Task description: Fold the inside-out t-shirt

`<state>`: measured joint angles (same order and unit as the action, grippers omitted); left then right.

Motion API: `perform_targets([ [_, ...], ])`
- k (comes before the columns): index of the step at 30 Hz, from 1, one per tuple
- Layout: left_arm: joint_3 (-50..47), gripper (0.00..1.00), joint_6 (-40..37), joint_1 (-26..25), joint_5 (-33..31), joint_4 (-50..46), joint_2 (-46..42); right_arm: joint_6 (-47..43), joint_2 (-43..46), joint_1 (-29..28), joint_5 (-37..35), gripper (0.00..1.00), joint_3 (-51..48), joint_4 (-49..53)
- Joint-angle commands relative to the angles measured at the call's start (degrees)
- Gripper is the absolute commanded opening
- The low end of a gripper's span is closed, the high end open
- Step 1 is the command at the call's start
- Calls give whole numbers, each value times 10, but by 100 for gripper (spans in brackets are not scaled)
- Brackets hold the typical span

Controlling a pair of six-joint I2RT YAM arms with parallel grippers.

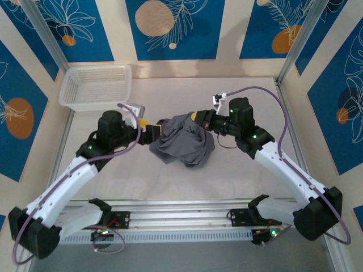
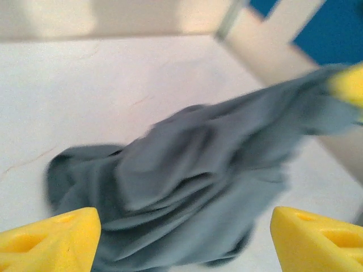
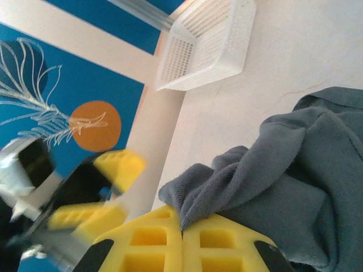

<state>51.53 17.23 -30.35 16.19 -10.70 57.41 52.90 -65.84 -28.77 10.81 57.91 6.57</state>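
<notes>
Right tool (image 3: 182, 224): yellow ribbed fingers pressed together, no gap, pinching a fold of the plain dark grey soft-fabric inside-out t-shirt (image 1: 184, 141) at its upper right edge. From the pinch the cloth hangs down and spreads out.

Left tool (image 2: 185, 212): yellow fingers spread wide, nothing between them. It sits at the shirt's left edge, facing the bunched fabric. It looks just short of touching, but the left wrist view is blurred, so contact is not certain. In the right wrist view this tool sits near the raised fold, with pale tabletop (image 1: 170, 181) between them.

The shirt is crumpled in a heap at mid-tabletop, between the two tools. Its lower part rests on the surface and its right side is drawn up toward the right tool. It is full of deep folds and wrinkles, with no flat panel.

A white plastic mesh basket (image 1: 96, 103) stands at the far left corner of the tabletop, well apart from the shirt. The walls around the tabletop are blue panels with orange circles and white leaf outlines.
</notes>
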Motion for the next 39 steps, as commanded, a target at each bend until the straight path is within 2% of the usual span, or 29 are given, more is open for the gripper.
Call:
perform_targets([
  [1, -5, 78, -12, -61, 46, 65, 31, 47, -10, 5, -23, 0, 24, -5],
  [3, 15, 77, -23, -78, 49, 69, 74, 55, -13, 3, -16, 0, 30, -7],
  [7, 68, 77, -14, -84, 103, 107, 170, 55, -11, -1, -1, 0, 33, -13],
  [10, 106, 76, -11, -84, 87, 110, 225, 54, -5, -6, -7, 0, 39, 5],
  [11, 108, 68, -7, -84, 84, 122, 231, 54, -1, -8, -14, 0, 39, 13],
  [12, 108, 54, -2, -82, 82, 133, 234, 55, 2, -6, -23, 0, 40, 29],
  [13, 106, 35, 2, -80, 78, 141, 235, 59, 6, -1, -31, 0, 41, 48],
  [14, 101, 3, 6, -75, 71, 144, 234, 69, 7, 11, -34, 0, 43, 73],
  [15, 96, 0, 10, -65, 63, 138, 234, 82, 8, 32, -20, 0, 44, 94],
  [17, 83, 0, 28, -33, 72, 127, 238, 110, 5, 84, 36, 0, 38, 116],
  [19, 54, 0, 62, 3, 129, 163, 234, 130, -8, 137, 72, 0, 35, 158],
  [21, 36, 0, 70, 15, 167, 192, 220, 130, -28, 183, 111, 0, 31, 188],
  [23, 41, 0, 63, 14, 196, 186, 216, 132, -44, 205, 170, 0, 17, 163],
  [25, 38, 0, 67, 14, 223, 194, 219, 115, -59, 209, 193, 8, 16, 151],
  [27, 29, 0, 76, 13, 231, 203, 223, 71, -72, 211, 184, 30, 25, 166],
  [28, 26, 0, 79, 13, 229, 203, 224, 47, -73, 213, 176, 36, 27, 175],
  [31, 19, 0, 88, 13, 224, 205, 230, -10, -49, 207, 95, 40, -17, 159],
  [32, 16, 0, 92, 13, 225, 212, 232, -18, -28, 198, 58, 42, -53, 130],
  [34, 15, 0, 93, 13, 224, 214, 234, -39, 11, 182, 54, 47, -131, 27],
  [36, 17, 0, 92, 13, 220, 209, 235, -62, 44, 148, 31, 47, -207, -73],
  [37, 18, 0, 90, 12, 218, 206, 236, -87, 54, 122, -2, 47, -237, -110],
  [39, 21, 0, 89, 13, 218, 203, 240, -137, 59, 73, -64, 47, -268, -141],
])
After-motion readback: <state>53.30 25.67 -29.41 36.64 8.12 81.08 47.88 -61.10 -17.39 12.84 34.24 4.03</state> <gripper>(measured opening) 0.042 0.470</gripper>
